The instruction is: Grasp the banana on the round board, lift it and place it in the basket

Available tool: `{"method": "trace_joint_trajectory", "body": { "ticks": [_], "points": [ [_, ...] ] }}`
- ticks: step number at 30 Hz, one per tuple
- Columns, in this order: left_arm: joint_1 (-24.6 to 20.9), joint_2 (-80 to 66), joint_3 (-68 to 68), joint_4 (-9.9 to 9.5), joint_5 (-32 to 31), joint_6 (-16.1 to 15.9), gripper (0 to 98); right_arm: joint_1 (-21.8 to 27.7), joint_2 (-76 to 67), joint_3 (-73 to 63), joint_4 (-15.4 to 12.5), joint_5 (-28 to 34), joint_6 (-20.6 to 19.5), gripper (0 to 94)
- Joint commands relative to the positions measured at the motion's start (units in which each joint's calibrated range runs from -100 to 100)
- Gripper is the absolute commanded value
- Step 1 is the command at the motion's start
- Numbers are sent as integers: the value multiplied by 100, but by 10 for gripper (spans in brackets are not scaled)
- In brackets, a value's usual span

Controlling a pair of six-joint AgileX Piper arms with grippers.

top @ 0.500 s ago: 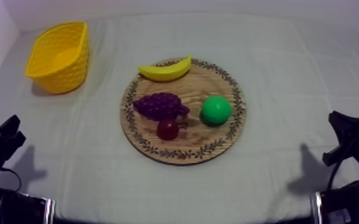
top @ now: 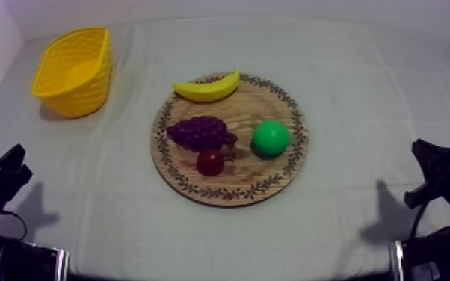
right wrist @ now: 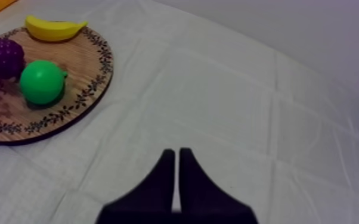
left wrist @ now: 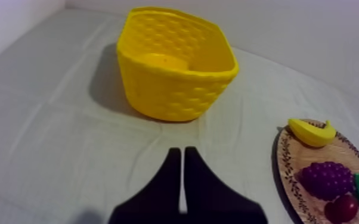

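The banana (top: 208,87) (left wrist: 310,131) (right wrist: 53,28) lies on the far rim of the round wooden board (top: 273,179) (left wrist: 286,173) (right wrist: 92,71) at the table's middle. The yellow basket (top: 75,71) (left wrist: 176,62) stands empty at the far left. My left gripper (top: 11,158) (left wrist: 183,156) is held above the table at the left, shut on nothing, pointing toward the basket. My right gripper (top: 422,147) (right wrist: 176,156) is held above the table at the right, shut on nothing, well right of the board.
On the board also lie a bunch of purple grapes (top: 202,133), a small red fruit (top: 211,162) and a round green fruit (top: 271,138). Bare cloth runs between each gripper and the board.
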Motion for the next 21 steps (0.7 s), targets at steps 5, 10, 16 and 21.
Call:
{"method": "trace_joint_trajectory", "body": {
  "ticks": [5,10,16,21],
  "points": [
    [2,-3,0,3,2,0,1,0,-4,-3,-2,-1,1,5],
    [2,-3,0,6,2,0,1,0,-4,-3,-2,-1,1,5],
    [2,-3,0,6,2,0,1,0,-4,-3,-2,-1,1,5],
    [2,-3,0,6,2,-6,17,0,-4,-3,-2,-1,1,5]
  ]
}}
